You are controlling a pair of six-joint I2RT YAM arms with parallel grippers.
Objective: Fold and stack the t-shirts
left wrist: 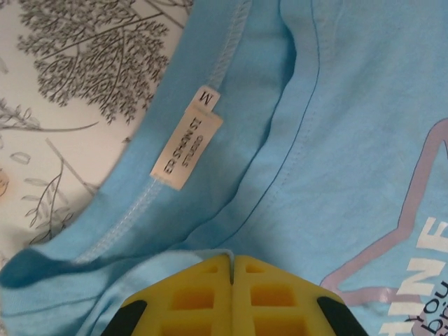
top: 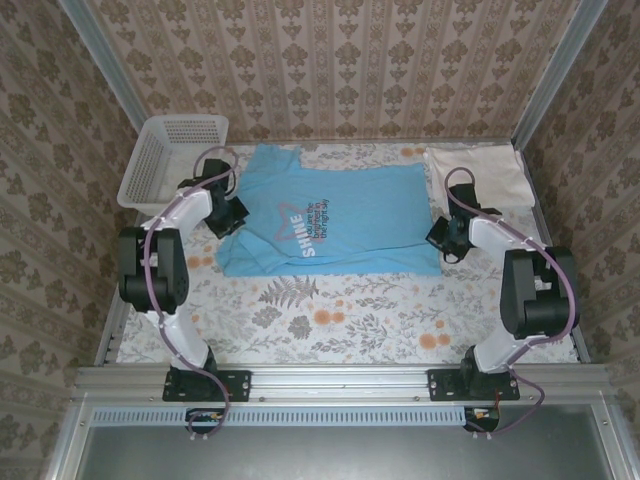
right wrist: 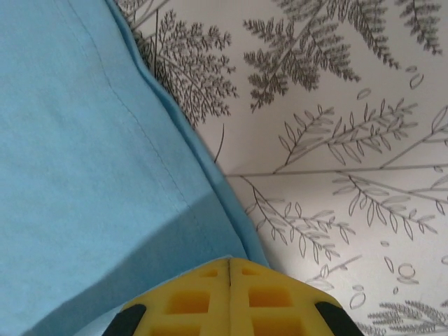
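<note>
The light blue t-shirt lies spread flat across the middle of the table, its chest print facing up. My left gripper is at the shirt's left side by the collar. In the left wrist view its yellow fingers are shut with a thin fold of blue cloth pinched between them, just below the neck label. At the shirt's right edge, my right gripper is shut on the hem. The cream-white t-shirt rests folded in the back right corner.
A white mesh basket stands at the back left corner, just behind the left arm. The table wears a fern-and-flower cloth, bare in front of the shirt. Patterned walls close in the left, right and back sides.
</note>
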